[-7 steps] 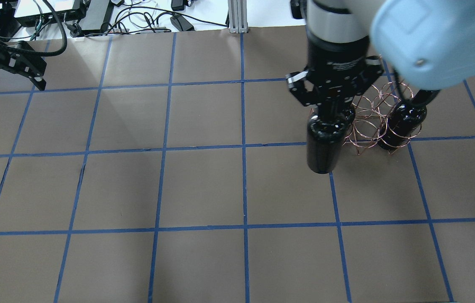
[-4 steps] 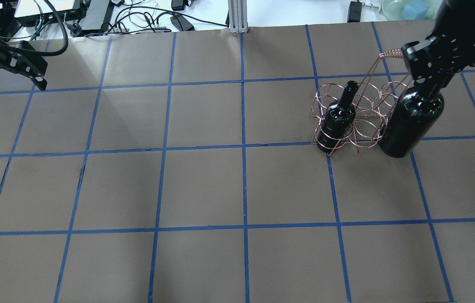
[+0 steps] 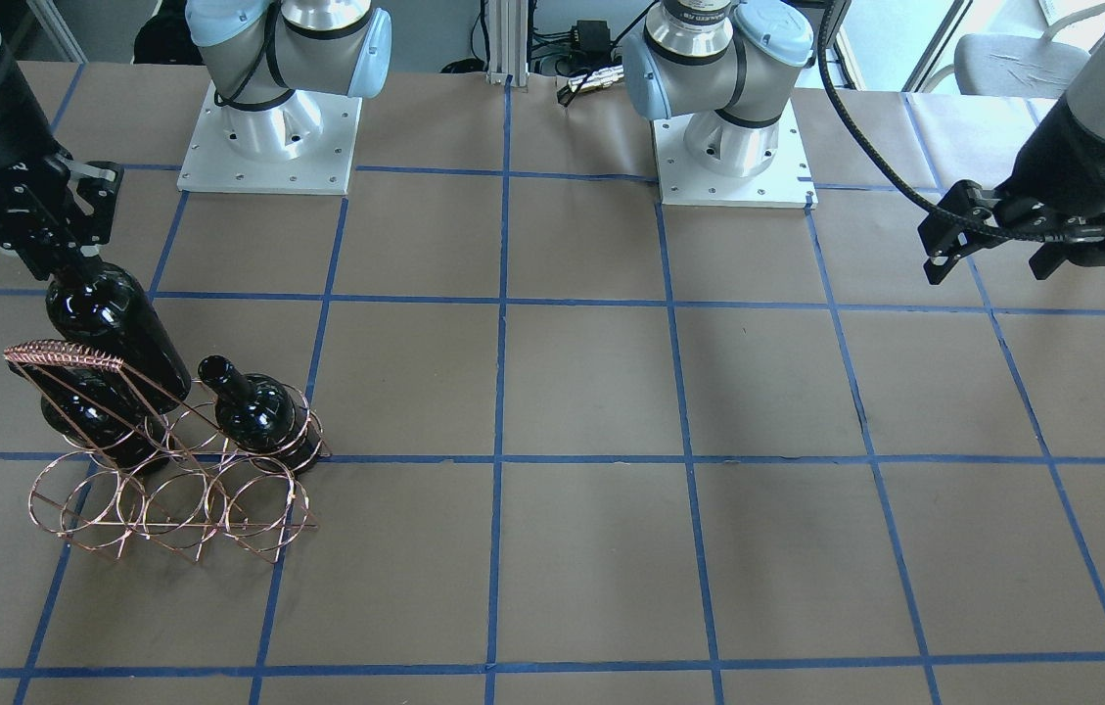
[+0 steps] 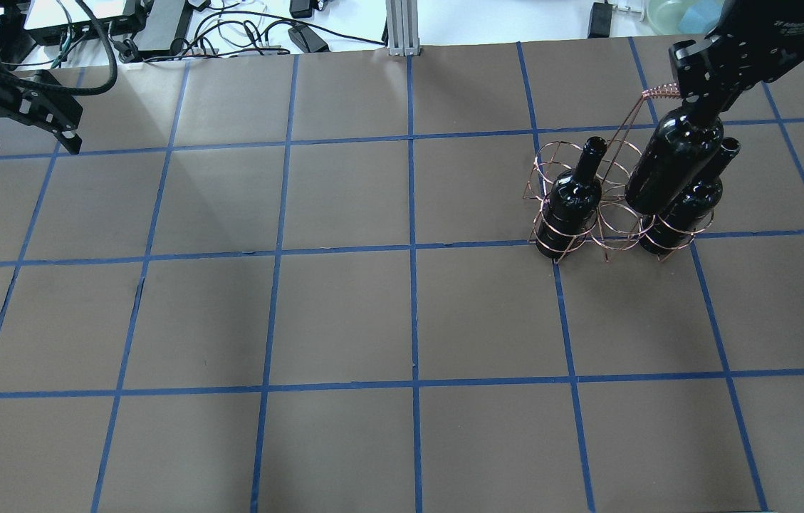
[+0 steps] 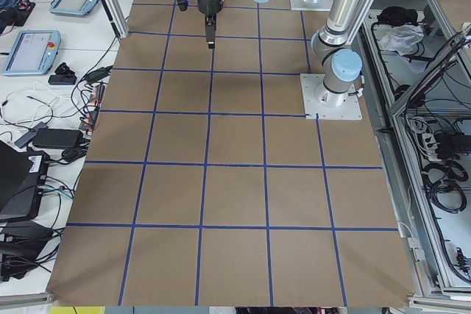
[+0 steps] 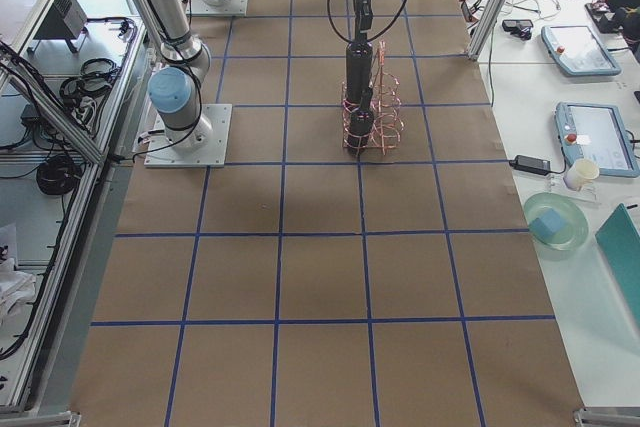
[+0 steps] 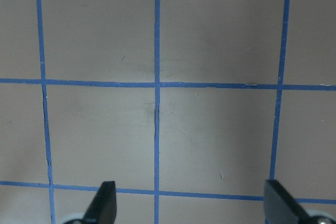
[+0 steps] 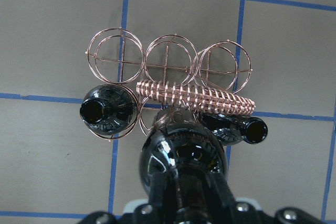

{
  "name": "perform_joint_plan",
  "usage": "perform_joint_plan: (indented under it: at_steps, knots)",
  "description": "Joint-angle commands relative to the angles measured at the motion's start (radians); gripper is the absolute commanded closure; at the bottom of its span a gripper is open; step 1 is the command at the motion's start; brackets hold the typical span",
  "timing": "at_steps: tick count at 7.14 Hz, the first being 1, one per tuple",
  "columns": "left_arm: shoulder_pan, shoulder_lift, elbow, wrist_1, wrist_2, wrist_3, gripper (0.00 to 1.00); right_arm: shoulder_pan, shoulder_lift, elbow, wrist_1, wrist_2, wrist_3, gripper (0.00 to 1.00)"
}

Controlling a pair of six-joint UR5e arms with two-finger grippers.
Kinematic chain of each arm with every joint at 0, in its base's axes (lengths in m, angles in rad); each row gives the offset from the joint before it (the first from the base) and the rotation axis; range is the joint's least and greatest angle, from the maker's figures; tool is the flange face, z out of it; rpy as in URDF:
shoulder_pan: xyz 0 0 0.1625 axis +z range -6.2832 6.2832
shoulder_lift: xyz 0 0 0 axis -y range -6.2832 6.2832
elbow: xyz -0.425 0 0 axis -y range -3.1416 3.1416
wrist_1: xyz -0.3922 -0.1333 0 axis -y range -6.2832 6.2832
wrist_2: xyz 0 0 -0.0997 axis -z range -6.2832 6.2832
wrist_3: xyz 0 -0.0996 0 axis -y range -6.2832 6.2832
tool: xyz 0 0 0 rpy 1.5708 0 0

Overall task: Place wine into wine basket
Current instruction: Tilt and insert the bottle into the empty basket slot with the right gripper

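Brown table [image 4: 345, 313]: right jaws clamp wine [image 4: 672, 165] over wine basket [image 4: 615, 217] (left jaws spread, empty)

Dark wine [image 4: 672, 167] raised, tilted, over copper wine basket [image 8: 194, 96] (two bottles [image 4: 572, 203] seated inside).

Brown surface [image 4: 345, 320] is taking up basically the whole frame, with blue tape lines [image 4: 412, 249] running across it in a grid. Black cables [image 4: 231, 28] are tangling along the upper left of the overhead view. In the right-side view, a pendant [image 6: 578, 50] and a second pendant [image 6: 598, 137] are lying at the right edge, with a green bowl [image 6: 572, 232] sitting below them.
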Motion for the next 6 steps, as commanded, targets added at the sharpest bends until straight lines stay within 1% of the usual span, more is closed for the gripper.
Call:
perform_joint_plan:
  at_steps: [1, 2, 5, 6]
  knots:
    - [-0.001, -0.001, 0.000, -0.006, -0.001, 0.000, 0.00, 0.000, 0.032, 0.005, -0.016, 0.035, -0.007, 1.00]
    - [-0.001, -0.001, 0.000, -0.006, -0.001, -0.002, 0.00, 0.000, 0.049, 0.005, -0.060, 0.040, -0.007, 1.00]
    - [-0.001, -0.001, 0.000, -0.006, -0.001, -0.003, 0.00, 0.000, 0.057, 0.009, -0.056, 0.040, -0.010, 1.00]
    - [-0.001, -0.001, 0.000, -0.006, 0.001, -0.003, 0.00, -0.002, 0.055, 0.022, -0.051, 0.037, -0.006, 1.00]
